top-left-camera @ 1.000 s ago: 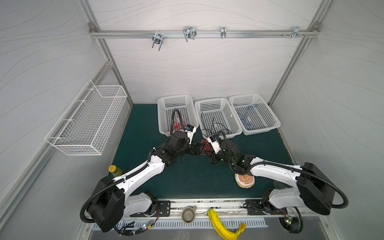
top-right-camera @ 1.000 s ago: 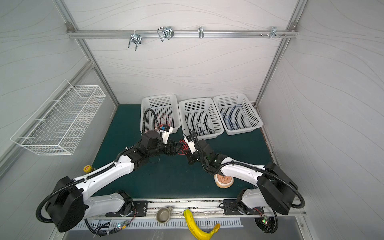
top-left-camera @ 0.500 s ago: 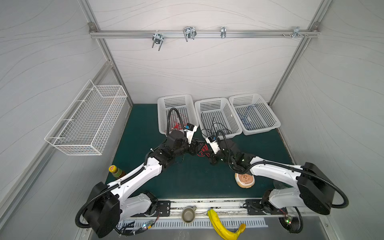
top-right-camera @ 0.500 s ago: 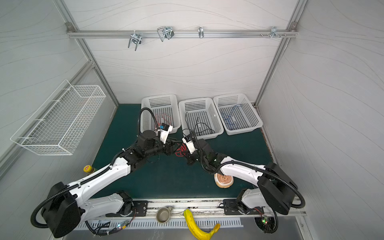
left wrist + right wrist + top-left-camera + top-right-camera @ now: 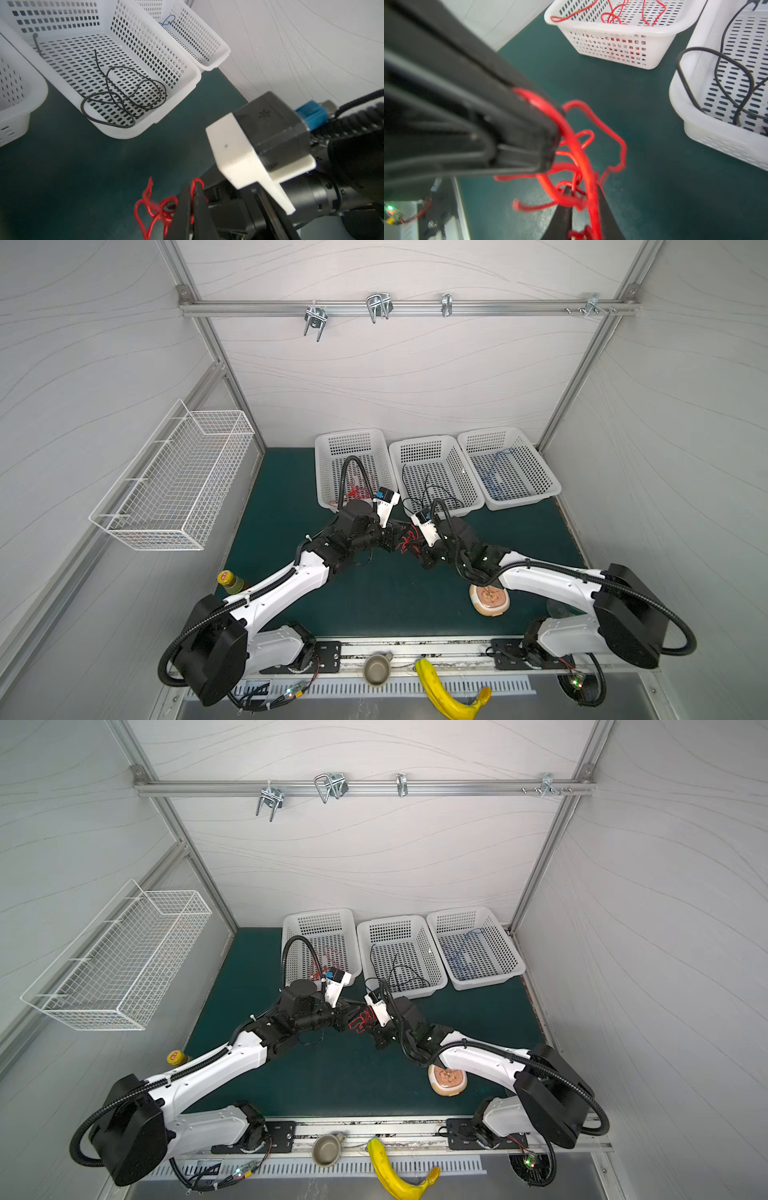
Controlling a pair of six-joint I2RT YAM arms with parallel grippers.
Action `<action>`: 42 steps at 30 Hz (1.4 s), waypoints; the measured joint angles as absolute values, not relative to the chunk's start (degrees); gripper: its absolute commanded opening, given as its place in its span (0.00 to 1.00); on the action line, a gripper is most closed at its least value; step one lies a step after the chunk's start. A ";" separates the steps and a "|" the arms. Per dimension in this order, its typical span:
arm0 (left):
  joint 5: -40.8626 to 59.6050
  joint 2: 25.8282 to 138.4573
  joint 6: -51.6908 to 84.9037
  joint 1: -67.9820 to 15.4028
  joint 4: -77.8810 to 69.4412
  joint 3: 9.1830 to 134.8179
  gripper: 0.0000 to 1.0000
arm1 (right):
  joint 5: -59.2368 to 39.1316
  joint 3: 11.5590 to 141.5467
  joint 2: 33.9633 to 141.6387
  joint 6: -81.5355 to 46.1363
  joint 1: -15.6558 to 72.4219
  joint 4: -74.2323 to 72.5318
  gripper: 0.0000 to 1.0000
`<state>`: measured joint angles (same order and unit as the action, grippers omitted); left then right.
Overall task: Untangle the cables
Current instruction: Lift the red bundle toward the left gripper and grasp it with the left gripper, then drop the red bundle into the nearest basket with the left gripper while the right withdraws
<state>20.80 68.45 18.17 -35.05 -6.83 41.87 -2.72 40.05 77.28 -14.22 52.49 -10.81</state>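
A tangle of red cables (image 5: 406, 540) (image 5: 360, 1021) hangs just above the green mat between my two grippers. My left gripper (image 5: 394, 536) (image 5: 192, 187) is shut on a loop of red cable (image 5: 196, 181); more red loops (image 5: 149, 207) dangle beside it. My right gripper (image 5: 415, 546) (image 5: 583, 191) stands slightly open, and red strands (image 5: 589, 166) run through the gap between its fingers. The left gripper's fingers (image 5: 529, 128) fill much of the right wrist view. Black cables (image 5: 124, 91) lie in the middle basket, blue cable (image 5: 167, 20) in the right one, red cables (image 5: 612, 14) in the left one.
Three white baskets (image 5: 353, 437) (image 5: 432, 443) (image 5: 505, 433) line the back of the mat. A round wooden piece (image 5: 489, 599) lies under my right arm and a bottle (image 5: 226, 578) at the left edge. A cup (image 5: 376, 668) and banana (image 5: 440, 693) sit at the front. A wire basket (image 5: 174, 481) hangs on the left wall.
My left gripper has reached into the tangle and closed on a red loop. My right gripper's jaws have parted a little. The red tangle stays between them.
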 measured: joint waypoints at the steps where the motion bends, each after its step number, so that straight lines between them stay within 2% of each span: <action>1: 19.99 68.40 18.63 -35.07 -7.27 41.87 0.00 | -1.91 40.23 77.28 -14.22 52.49 -10.74 0.31; 6: 14.02 67.64 20.80 -35.24 -7.31 41.87 0.00 | 1.96 40.21 77.14 -15.49 52.53 -10.70 0.48; 8: 11.62 67.05 21.78 -35.33 -6.87 41.87 0.00 | 3.62 40.10 76.90 -15.81 52.62 -10.83 0.50; 10: 8.64 66.32 22.79 -35.29 -6.76 41.87 0.00 | 5.85 39.90 76.53 -16.27 52.75 -10.70 0.47; 13: 5.30 64.66 23.94 -35.18 -7.29 41.87 0.00 | 8.62 38.74 76.38 -16.88 52.75 -10.07 0.31; 15: 3.97 63.99 24.29 -35.14 -7.62 41.89 0.00 | 9.72 38.13 76.38 -17.06 52.69 -9.76 0.26; 31: 0.99 63.86 22.00 -34.15 -4.23 44.86 0.00 | 10.74 37.98 76.47 -16.53 52.66 -9.54 0.30; 37: -0.54 66.87 19.18 -27.55 -2.79 51.33 0.00 | 11.25 37.98 76.49 -16.49 52.66 -9.54 0.30; 42: -2.24 75.31 18.41 -20.32 -2.76 58.43 0.00 | 11.53 38.02 76.60 -16.49 52.66 -9.45 0.30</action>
